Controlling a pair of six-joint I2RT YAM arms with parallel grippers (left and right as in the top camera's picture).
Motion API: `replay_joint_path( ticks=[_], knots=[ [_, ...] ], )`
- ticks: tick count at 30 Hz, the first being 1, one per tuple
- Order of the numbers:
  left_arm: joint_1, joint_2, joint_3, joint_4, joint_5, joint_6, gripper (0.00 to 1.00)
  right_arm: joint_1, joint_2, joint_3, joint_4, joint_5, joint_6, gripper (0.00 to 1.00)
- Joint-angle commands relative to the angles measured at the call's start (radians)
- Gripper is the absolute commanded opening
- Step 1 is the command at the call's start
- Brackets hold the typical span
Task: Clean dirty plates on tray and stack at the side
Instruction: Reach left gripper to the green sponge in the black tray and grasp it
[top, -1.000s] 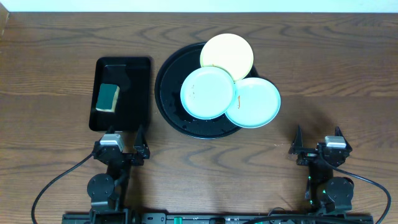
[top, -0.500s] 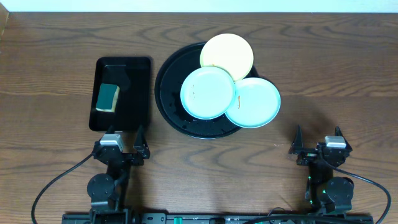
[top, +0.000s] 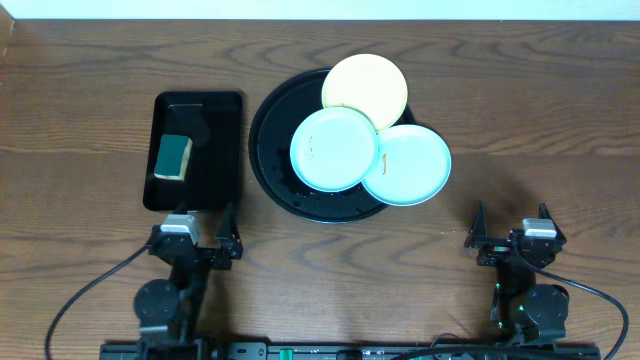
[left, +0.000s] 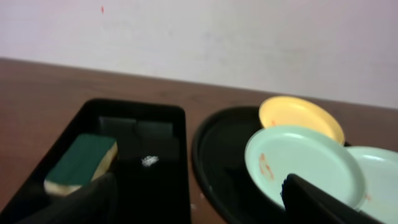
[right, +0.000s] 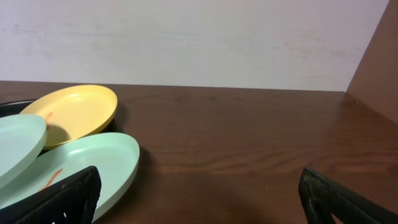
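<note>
Where plate (top: 412, 166) overhangs tray (top: 268, 150) rim, table (top: 545, 120) beyond

Mine: left end effector (top: 197, 218), right end effector (top: 511, 215), black pointed fingers (top: 478, 216); silver-grey wrist blocks (top: 178, 226); round black joints (top: 157, 298); looping black cables (top: 97, 280).

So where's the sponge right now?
In the overhead view the sponge lies on the left, inside the rectangular black tray, near that tray's left wall. The round tray with the plates is to its right.
</note>
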Motion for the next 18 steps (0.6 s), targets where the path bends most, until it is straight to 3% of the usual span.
replay_joint_path(
  ticks=[1,6,12,15,18],
  knots=[
    [-0.006,0.065,0.209,-0.081,0.027,-0.008,0.84,0.004,-0.004,-0.002,-0.002,0.006,0.007,0.99],
    [-0.006,0.342,0.562,-0.301,0.028,0.018,0.84,0.004,-0.004,-0.002,-0.002,0.006,0.007,0.99],
    [-0.006,0.825,1.119,-0.775,0.027,0.167,0.84,0.004,-0.004,-0.002,-0.002,0.005,0.007,0.99],
    [-0.006,1.064,1.381,-0.996,0.027,0.175,0.84,0.004,-0.004,-0.002,-0.002,0.006,0.007,0.99],
    [-0.006,1.24,1.529,-1.021,0.027,0.174,0.85,0.004,-0.004,-0.002,-0.002,0.005,0.007,0.99]
  ],
)
